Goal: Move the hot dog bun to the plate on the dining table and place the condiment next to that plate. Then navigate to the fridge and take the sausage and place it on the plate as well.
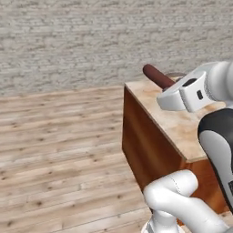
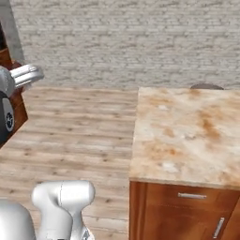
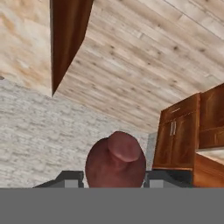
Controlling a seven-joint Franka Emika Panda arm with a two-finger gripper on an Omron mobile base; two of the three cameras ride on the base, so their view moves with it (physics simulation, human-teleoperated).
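The sausage (image 3: 116,158), dark reddish-brown, fills the lower middle of the hand view end-on, with my gripper (image 3: 114,178) shut on it and a dark fingertip (image 3: 70,177) at each side. In the left base view the sausage (image 1: 156,75) sticks out up-left from the gripper (image 1: 172,87), seen over the far left corner of the dining table (image 1: 182,129). The table's beige, rust-stained top (image 2: 187,136) spreads across the right base view. The bun, blue plate, condiment and fridge are out of view.
A grey rim (image 2: 206,86) peeks over the table's far edge. Brown cabinets (image 3: 183,135) stand off to one side in the hand view. A brick wall (image 1: 68,41) closes the back, with open wooden floor (image 1: 59,150) left of the table.
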